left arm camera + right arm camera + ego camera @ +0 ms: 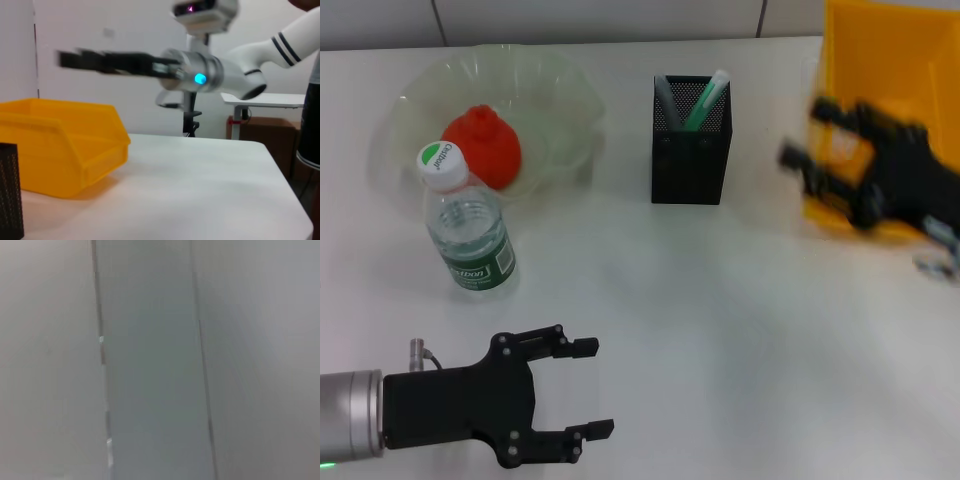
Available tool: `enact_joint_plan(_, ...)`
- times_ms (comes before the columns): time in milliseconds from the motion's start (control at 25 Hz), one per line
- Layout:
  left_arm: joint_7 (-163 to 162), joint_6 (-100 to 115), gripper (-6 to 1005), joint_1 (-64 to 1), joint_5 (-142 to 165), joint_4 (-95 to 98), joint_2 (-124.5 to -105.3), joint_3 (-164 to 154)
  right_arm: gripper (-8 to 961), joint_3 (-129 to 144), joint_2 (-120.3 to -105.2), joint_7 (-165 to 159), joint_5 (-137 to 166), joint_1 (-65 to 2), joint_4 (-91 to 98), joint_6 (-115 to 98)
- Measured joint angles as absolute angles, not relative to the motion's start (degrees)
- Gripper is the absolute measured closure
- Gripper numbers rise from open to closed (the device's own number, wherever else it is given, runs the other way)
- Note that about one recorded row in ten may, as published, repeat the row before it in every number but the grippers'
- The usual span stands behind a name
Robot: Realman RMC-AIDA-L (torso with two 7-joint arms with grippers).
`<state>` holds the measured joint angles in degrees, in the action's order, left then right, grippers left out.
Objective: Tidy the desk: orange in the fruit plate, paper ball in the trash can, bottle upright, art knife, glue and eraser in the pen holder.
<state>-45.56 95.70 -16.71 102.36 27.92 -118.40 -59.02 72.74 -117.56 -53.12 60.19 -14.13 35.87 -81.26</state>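
Observation:
The orange point(485, 145) lies in the fruit plate point(570, 90) at the far left. The bottle point(470, 235) stands upright just in front of the plate. The pen holder point(691, 155) stands at the middle back with a grey tool and a green-and-white stick in it. The trash can point(890, 60) is at the far right. My right gripper point(810, 145) is blurred, open and empty, over the can's near-left corner. My left gripper point(595, 388) is open and empty, low at the near left. The paper ball is in the trash can, and the eraser is out of view.
In the left wrist view the trash can point(60, 145) sits on the white table point(210, 190), with the pen holder point(10, 190) at the edge and my right gripper point(67, 59) above the can. The right wrist view shows only blurred grey wall panels.

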Motion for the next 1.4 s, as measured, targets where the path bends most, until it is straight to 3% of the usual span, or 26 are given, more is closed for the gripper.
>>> enact_joint_plan(40, -45.65, 96.02, 214, -16.63, 102.34, 28.01, -118.35, -58.86, 466, 72.54, -116.66, -53.12, 64.26, -11.24, 36.59, -85.04)
enact_joint_plan(200, -45.70, 96.24, 214, -16.53, 102.28, 28.10, -118.30, -58.20, 318, 70.75, -115.93, -51.34, 72.93, -8.82, 36.45, -89.99)
enact_joint_plan(440, -45.68, 96.32, 214, -16.67, 102.21, 28.21, -118.30, -58.03, 108, 68.37, -117.54, -47.46, 87.15, -8.03, 34.36, -94.78)
enact_joint_plan(1400, -45.35, 96.32, 214, -16.52, 102.21, 28.09, -118.39, -58.00, 107, 68.38, -118.72, -47.22, 88.71, -9.09, 32.43, -94.38)
